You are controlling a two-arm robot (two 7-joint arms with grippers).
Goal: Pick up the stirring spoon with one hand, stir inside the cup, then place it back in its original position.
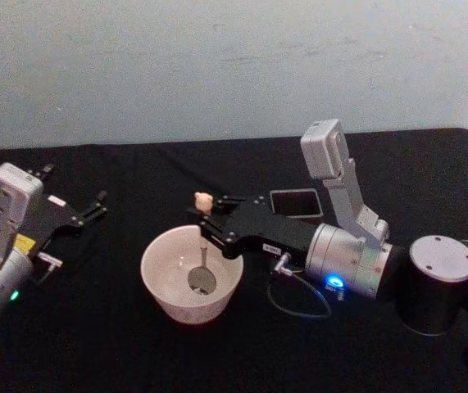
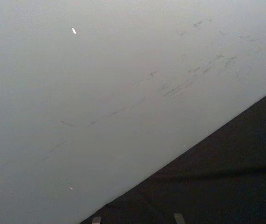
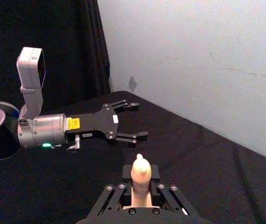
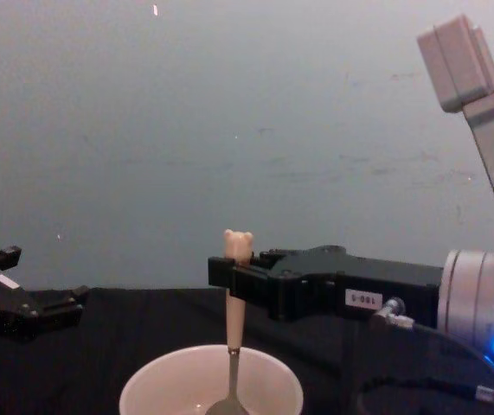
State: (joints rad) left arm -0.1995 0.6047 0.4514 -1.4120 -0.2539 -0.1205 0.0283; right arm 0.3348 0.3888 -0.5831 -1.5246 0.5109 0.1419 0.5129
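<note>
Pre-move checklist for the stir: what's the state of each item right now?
1. Right pincer shut on spoon handle: ok.
2. Spoon upright: ok.
3. Spoon bowl inside cup, below the rim: ok.
4. Left pincer open, well apart from cup: ok.
5. Holder standing behind the right arm: ok.
6. Holder inside free: cannot tell.

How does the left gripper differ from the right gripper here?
The right gripper is shut on the stirring spoon by its handle; the left gripper is open and holds nothing. The right gripper is over the cup, with the spoon's bowl down inside it; the left gripper sits apart, off to the cup's left. Both are black, with linked fingers.
</note>
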